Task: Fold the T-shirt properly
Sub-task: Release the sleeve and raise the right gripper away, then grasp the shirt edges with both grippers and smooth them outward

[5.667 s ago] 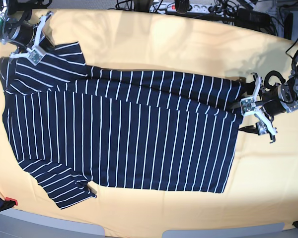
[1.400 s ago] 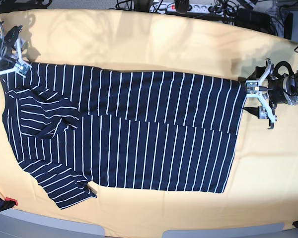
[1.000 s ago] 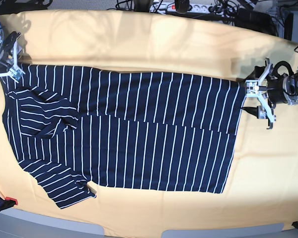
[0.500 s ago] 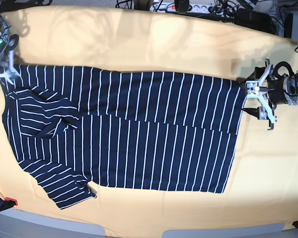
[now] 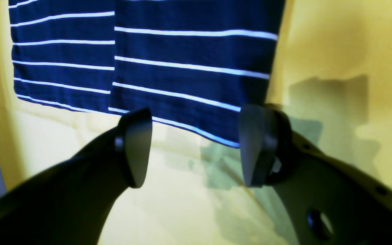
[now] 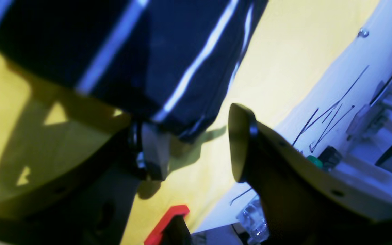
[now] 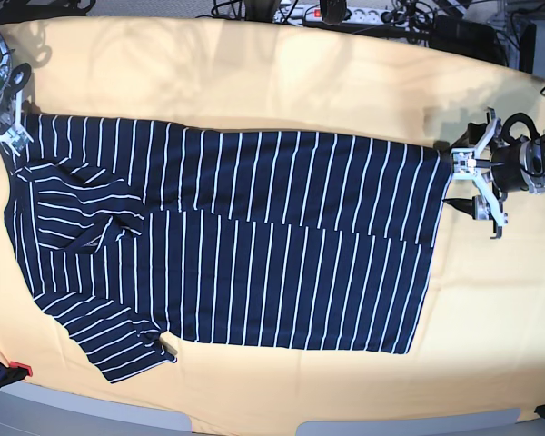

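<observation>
Cables and a power strip (image 7: 341,13) are crowding the far edge of the table (image 7: 282,77), behind the yellow cloth that is covering it, and a small red clamp (image 7: 18,369) is sitting at the near left corner; none of this is reaching onto the work area. Nothing is lying on the T-shirt (image 7: 227,245) itself.

A wide band of bare yellow is running along the far side, and narrower strips are showing along the near edge and beyond the hem at the right. On the left the shirt is coming almost to the table's edge, so room there is tight.

The T-shirt is lying flat across the middle, its long axis running left to right in the base view, collar end to the left and hem to the right. One sleeve is sticking out toward the near left corner; the far long side is folded over the body.

The left gripper (image 7: 477,188) is hanging just off the hem's far corner with its jaws spread wide and nothing between them. The right gripper (image 7: 4,113) is sitting at the far left corner of the shirt, jaws parted; in its wrist view a fold of striped cloth is draping over one finger (image 6: 150,153), but no pinch is showing.
</observation>
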Controlling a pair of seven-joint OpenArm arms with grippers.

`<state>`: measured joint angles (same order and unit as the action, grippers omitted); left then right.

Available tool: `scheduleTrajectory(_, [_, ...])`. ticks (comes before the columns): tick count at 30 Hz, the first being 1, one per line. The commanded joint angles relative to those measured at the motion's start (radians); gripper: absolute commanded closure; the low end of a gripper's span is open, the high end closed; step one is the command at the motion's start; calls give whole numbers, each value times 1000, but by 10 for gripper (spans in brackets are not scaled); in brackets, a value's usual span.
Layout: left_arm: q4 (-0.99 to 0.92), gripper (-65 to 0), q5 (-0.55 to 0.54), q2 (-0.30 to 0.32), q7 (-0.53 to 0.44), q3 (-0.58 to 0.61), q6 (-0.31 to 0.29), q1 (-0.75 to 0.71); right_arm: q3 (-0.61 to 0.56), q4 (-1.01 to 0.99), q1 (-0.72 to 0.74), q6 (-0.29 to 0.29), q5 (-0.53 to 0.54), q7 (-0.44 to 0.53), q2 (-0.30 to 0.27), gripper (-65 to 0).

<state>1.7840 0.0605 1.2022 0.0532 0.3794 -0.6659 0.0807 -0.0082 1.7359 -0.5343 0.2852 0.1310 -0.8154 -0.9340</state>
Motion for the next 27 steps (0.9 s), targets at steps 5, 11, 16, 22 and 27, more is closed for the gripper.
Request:
scheduleTrajectory(5, [7, -403, -6, 28, -8, -13, 11, 17, 8, 10, 0, -27, -13, 23, -14, -154])
scheduleTrajectory(11, [7, -224, -5, 28, -7, -13, 35, 16, 8, 10, 3, -48, -53, 8, -14, 0])
scheduleTrajectory(16, [7, -390, -5, 28, -8, -13, -32, 12, 8, 10, 3, -46, -53, -8, -14, 0])
scheduleTrajectory(22, [7, -447, -5, 28, -8, -13, -32, 2, 8, 10, 3, -46, -53, -11, -14, 0])
scheduleTrajectory(27, [6, -447, 76, 28, -53, -13, -3, -75, 8, 10, 3, -46, -53, -16, -14, 0])
